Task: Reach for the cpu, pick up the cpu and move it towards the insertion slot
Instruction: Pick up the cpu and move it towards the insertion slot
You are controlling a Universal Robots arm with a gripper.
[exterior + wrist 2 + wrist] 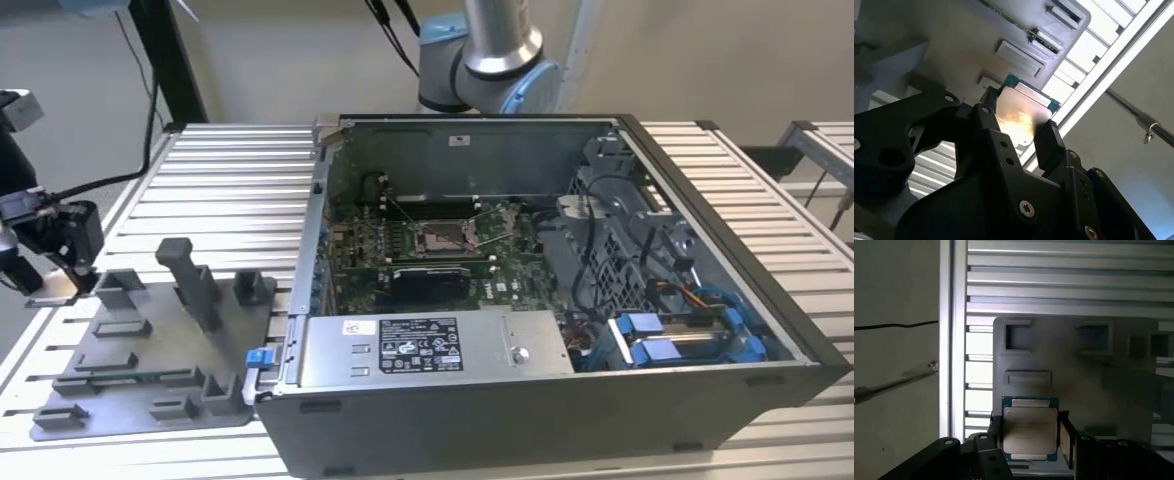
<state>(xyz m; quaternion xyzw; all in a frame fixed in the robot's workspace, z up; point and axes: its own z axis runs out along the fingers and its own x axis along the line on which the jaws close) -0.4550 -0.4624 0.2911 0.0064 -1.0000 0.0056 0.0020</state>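
Observation:
In both wrist views the cpu (1030,432) (1021,117), a flat silvery square with a green rim, sits between my gripper's (1030,419) (1017,117) two black fingers, which press against its opposite edges. It is at the corner of the grey tray (1094,375), close above its surface. In the exterior view my gripper (56,280) is low at the tray's (147,350) far corner, at the exterior view's left. The insertion slot (441,237), a shiny metal frame on the green board, lies inside the open computer case, well to the exterior view's right of the gripper.
The tray carries upright grey posts (187,275) and blocks. The case wall (320,200) stands between tray and slot. A silver power-supply box (427,345) and blue drive brackets (674,335) fill the case's near side. The ribbed metal table (227,180) ends just beside the gripper.

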